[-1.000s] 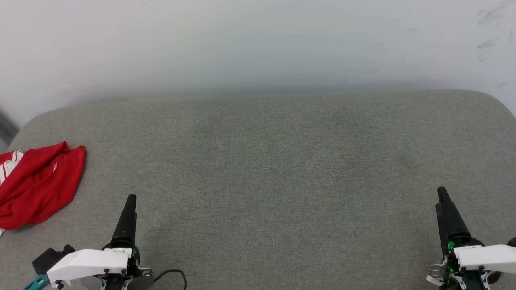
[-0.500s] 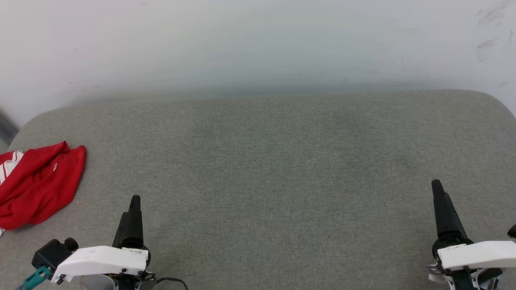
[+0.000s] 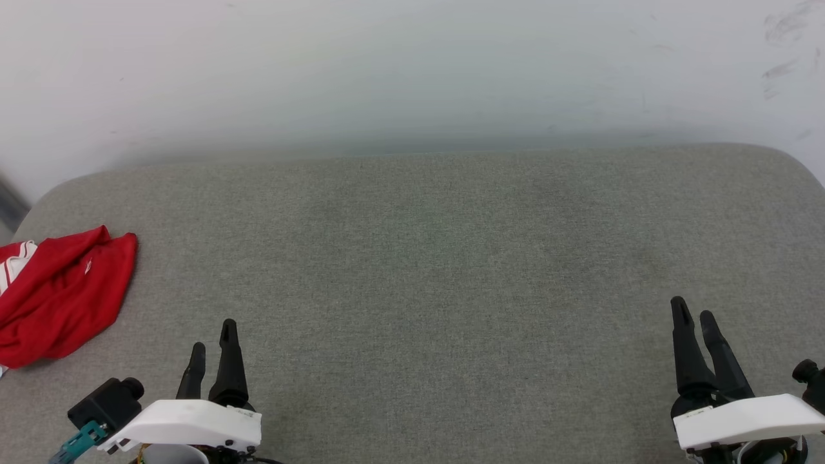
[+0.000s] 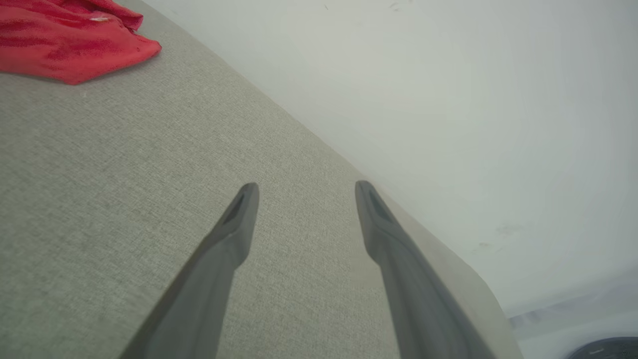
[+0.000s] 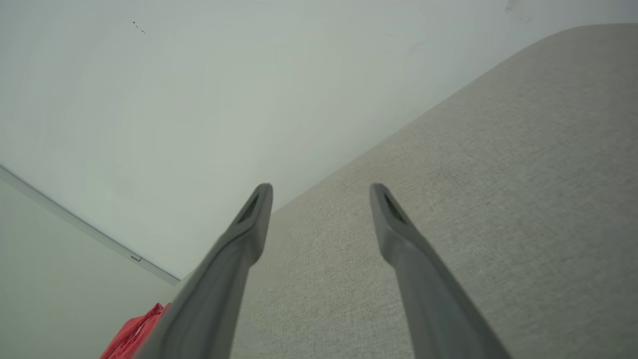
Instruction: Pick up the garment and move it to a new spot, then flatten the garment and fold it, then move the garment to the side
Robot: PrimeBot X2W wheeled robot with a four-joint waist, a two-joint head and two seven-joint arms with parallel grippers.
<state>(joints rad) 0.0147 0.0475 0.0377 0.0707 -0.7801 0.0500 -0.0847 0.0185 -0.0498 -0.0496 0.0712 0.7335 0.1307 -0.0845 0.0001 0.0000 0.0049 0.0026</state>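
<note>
Head view: crumpled red jersey (image 3: 61, 299) lies well left of the left gripper (image 3: 213, 336); it and the right gripper (image 3: 691, 309) gape empty.

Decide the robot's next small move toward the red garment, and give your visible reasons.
Probably swing the left gripper leftward toward the garment. It lies crumpled and untouched at the left edge of the grey cushion; the left gripper is nearer, its jaws open and empty, while the right gripper sits far off on the right.
</note>
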